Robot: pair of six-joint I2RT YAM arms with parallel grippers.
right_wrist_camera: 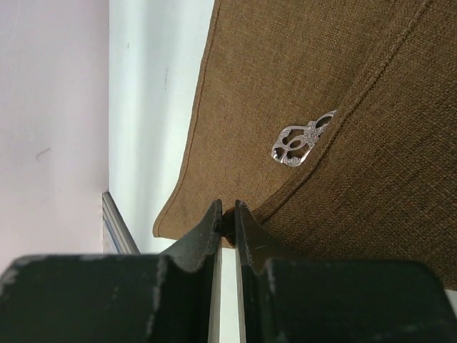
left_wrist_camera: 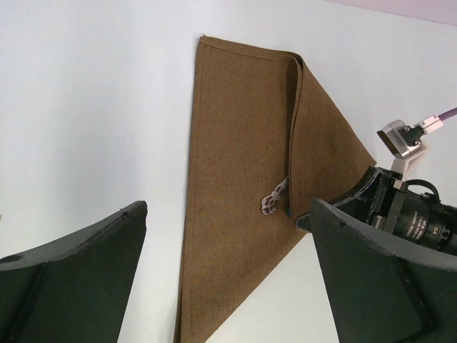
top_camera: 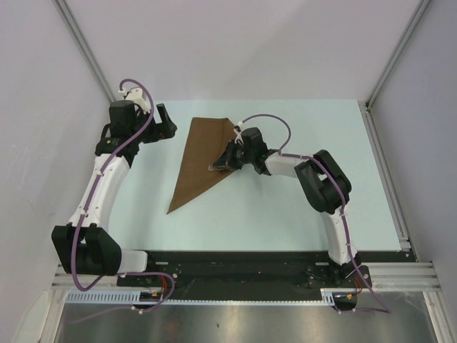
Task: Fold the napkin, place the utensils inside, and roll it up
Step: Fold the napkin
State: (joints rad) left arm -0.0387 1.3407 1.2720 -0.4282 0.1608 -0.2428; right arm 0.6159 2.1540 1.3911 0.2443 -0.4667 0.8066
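The napkin (top_camera: 200, 157) lies folded to a triangle mid-counter (top_camera: 285, 221): soft, light, limp cloth, probably best pinched at a hemmed edge. Right fingers (right_wrist_camera: 203, 243) clench its folded edge; left fingers (left_wrist_camera: 78, 271) gape, empty. A silver handle (right_wrist_camera: 300, 139) peeks from the fold.

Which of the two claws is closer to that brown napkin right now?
The right. The right claw is pinched shut on the right edge of the napkin, touching it. The left claw stands open off to the napkin's left, apart from it.
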